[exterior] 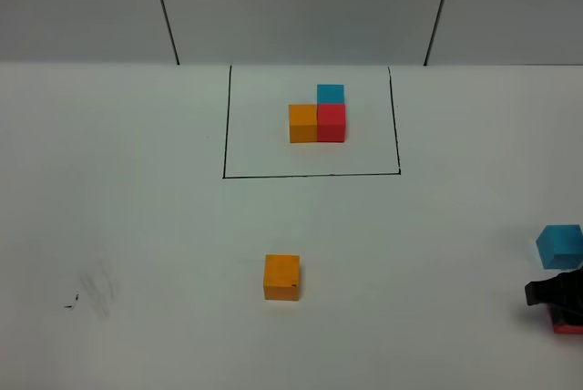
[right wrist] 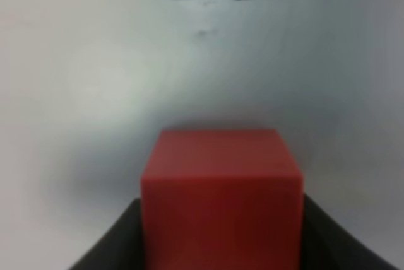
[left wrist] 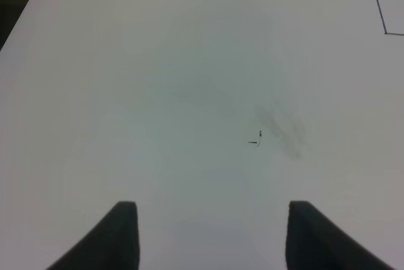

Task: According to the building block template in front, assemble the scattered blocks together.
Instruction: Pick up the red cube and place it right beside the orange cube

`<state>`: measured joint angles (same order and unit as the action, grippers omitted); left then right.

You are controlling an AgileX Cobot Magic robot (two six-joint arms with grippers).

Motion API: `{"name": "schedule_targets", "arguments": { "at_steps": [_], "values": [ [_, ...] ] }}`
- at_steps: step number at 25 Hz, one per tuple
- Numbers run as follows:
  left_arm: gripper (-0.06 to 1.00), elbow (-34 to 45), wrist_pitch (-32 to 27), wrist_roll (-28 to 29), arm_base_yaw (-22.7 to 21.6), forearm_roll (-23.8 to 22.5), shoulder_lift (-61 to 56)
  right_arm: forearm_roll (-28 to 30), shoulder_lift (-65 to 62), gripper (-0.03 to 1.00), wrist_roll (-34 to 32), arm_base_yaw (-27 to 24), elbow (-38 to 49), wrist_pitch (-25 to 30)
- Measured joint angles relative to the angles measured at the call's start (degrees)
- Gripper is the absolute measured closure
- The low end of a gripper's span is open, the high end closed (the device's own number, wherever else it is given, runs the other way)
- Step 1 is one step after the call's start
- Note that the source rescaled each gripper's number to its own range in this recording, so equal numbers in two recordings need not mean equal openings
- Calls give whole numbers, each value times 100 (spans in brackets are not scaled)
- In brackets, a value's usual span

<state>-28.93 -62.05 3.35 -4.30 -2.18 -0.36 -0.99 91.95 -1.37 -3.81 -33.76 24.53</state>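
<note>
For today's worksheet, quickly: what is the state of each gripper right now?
Left gripper: open, holding nothing.
Right gripper: closed on the red cube.

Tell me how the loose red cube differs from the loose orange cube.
The loose red cube sits between the jaws of the right gripper; the loose orange cube stands free, no gripper near. The red cube has the loose blue cube close by; the orange cube stands alone. The orange cube bears a small black mark at a lower edge; the red cube shows none. Both are small cubes outside the drawn frame.
</note>
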Motion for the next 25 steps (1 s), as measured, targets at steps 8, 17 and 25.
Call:
{"name": "schedule_targets", "arguments": {
  "at_steps": [8, 17, 25],
  "values": [
    [77, 0, 0, 0, 0, 0, 0, -241, -1014, 67, 927, 963, -21, 501],
    [77, 0, 0, 0, 0, 0, 0, -1004, -607, 67, 3650, 2126, -1022, 1701],
    [77, 0, 0, 0, 0, 0, 0, -542, 538, 67, 4007, 2908, -2339, 2050]
  ]
}}
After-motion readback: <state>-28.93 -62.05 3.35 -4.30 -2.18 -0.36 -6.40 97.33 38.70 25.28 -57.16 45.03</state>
